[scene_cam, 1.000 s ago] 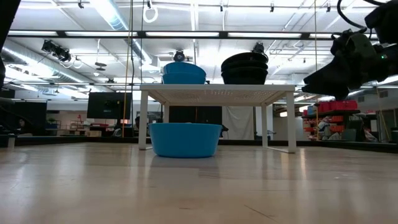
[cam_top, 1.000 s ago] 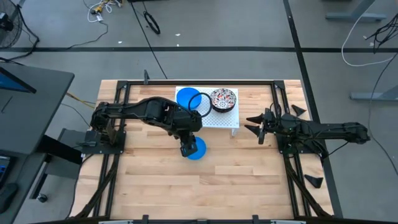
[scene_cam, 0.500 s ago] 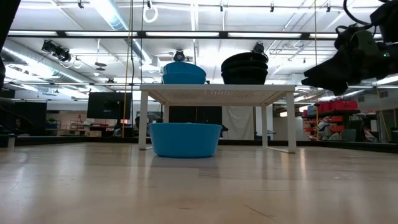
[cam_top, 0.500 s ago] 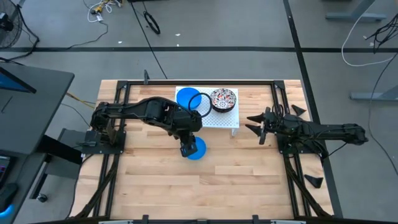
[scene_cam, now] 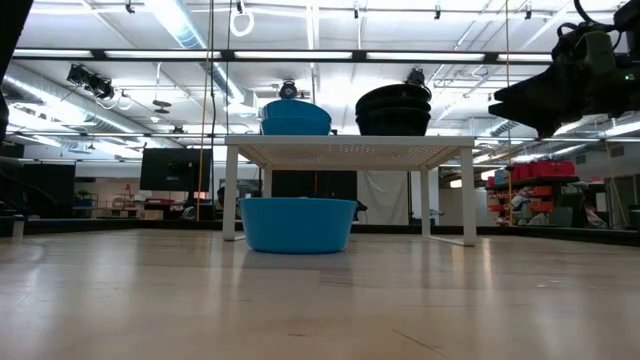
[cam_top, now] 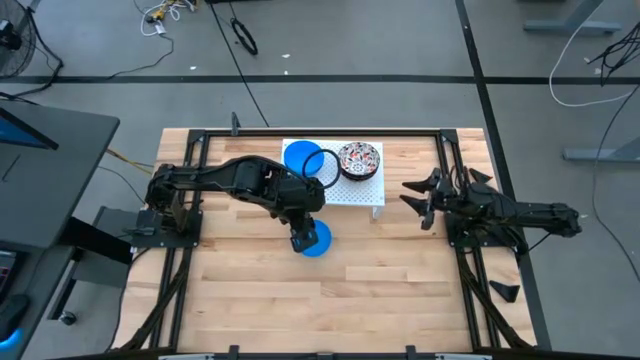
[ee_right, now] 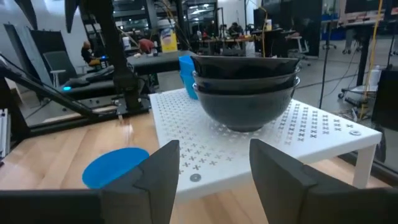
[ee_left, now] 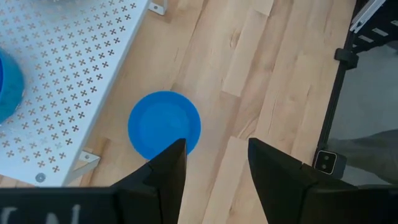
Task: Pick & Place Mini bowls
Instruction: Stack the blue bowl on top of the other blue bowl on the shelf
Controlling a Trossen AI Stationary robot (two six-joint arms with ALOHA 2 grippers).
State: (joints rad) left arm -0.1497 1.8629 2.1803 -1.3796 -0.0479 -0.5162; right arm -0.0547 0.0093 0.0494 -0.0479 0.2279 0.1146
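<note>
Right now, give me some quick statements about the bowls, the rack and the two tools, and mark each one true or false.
1. A blue bowl sits on the wooden table in front of the white rack. True.
2. The left tool is shut on that bowl. False: its jaws are open and hang above the bowl, gripping nothing.
3. The patterned bowls are stacked on top of the rack. True.
4. The rack top holds no blue bowl. False: a blue stack stands on it beside the patterned one.
5. The right tool is reaching over the rack. False: it hangs off to the rack's side, open and empty.
</note>
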